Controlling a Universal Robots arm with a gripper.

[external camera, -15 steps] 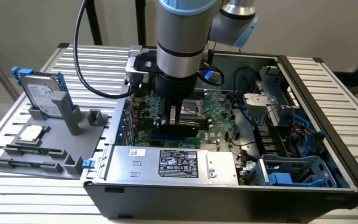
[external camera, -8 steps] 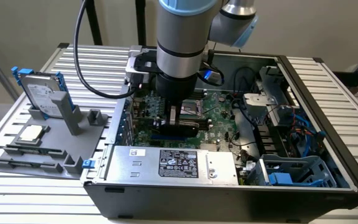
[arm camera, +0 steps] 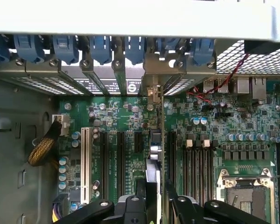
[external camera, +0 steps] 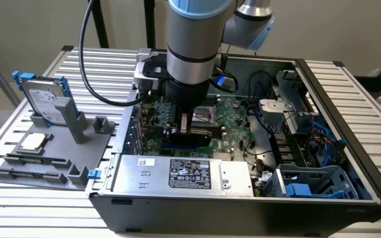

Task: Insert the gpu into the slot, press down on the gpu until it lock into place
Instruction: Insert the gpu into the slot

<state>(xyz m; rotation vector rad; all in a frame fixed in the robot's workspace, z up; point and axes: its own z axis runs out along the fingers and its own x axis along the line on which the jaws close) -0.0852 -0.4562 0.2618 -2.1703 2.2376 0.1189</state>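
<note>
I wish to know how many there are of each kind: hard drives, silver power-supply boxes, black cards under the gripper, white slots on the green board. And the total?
Silver flat hard drive in blue rails: 1
Large silver labelled power-supply box: 1
Small flat black gpu card: 1
Long narrow white plastic slot: 1
Total: 4

No text can be read. The white label (external camera: 189, 174) on the silver power-supply box (external camera: 137, 173) and the sticker (external camera: 40, 98) on the hard drive (external camera: 53, 85) carry print too small to make out.
</note>
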